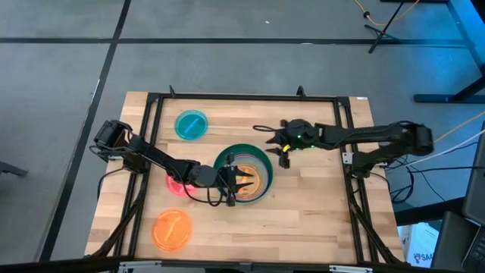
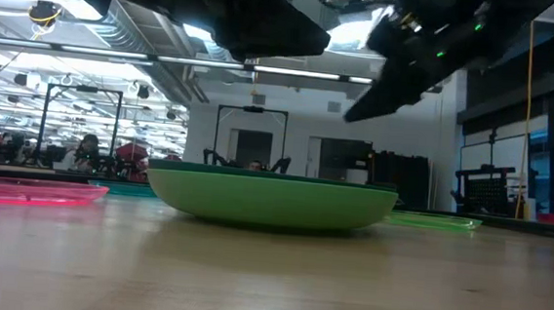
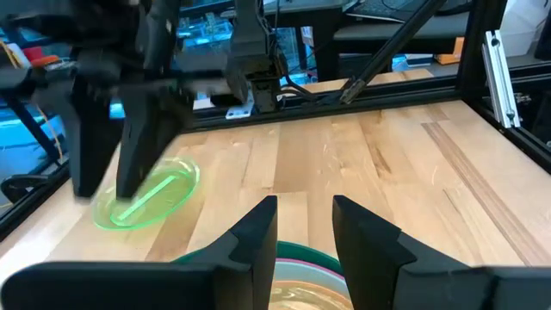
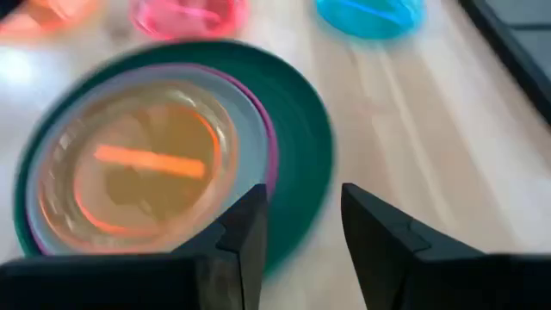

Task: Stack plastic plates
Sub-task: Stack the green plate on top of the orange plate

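A stack of plates [image 1: 261, 161] sits mid-table: a large dark green one at the bottom, paler large plates and a magenta rim [image 4: 269, 138] inside it, and a small orange plate [image 4: 142, 168] on top. My left gripper [image 1: 244, 182] hovers open over the stack's middle, its fingers [image 3: 258, 232] empty. My right gripper [image 1: 285, 155] is open above the stack's far-right rim, also empty. A lime plate [image 3: 146, 200] lies flat on the table beside the stack, under the right arm.
A cyan plate [image 1: 191, 125] lies toward the far left. A red-pink plate [image 1: 176, 186] lies left of the stack, partly under the left arm. A second orange plate [image 1: 172, 230] sits near-left. A black frame [image 1: 227, 97] borders the table. Bare wood shows on the near right.
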`<act>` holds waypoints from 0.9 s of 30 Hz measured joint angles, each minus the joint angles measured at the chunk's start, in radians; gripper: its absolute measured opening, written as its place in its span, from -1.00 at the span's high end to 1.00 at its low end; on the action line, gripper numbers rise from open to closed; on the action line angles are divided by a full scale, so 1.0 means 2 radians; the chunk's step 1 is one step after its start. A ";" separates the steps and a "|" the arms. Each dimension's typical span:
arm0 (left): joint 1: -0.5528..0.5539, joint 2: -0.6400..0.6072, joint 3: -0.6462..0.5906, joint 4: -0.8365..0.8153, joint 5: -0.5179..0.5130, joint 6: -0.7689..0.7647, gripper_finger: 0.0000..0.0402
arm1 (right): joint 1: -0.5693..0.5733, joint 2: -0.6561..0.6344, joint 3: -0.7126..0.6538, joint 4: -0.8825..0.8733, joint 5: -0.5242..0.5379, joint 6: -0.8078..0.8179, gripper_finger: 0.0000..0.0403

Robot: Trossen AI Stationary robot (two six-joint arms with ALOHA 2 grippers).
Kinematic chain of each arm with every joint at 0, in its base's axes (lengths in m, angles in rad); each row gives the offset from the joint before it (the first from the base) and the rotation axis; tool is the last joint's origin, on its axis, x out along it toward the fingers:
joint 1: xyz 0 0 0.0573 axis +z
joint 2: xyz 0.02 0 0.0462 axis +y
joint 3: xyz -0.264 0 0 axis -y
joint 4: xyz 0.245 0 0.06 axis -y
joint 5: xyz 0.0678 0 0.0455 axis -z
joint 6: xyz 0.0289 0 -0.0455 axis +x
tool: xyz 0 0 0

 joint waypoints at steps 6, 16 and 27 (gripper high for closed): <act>0.000 0.000 0.000 -0.001 0.002 0.000 0.47 | 0.000 -0.075 0.003 -0.135 0.089 0.000 0.31; 0.000 0.000 0.000 -0.001 0.002 -0.002 0.47 | 0.000 -0.071 -0.028 -0.217 0.155 0.043 0.31; 0.000 0.000 0.000 0.001 0.002 -0.004 0.47 | 0.000 0.014 -0.053 -0.139 0.203 0.046 0.31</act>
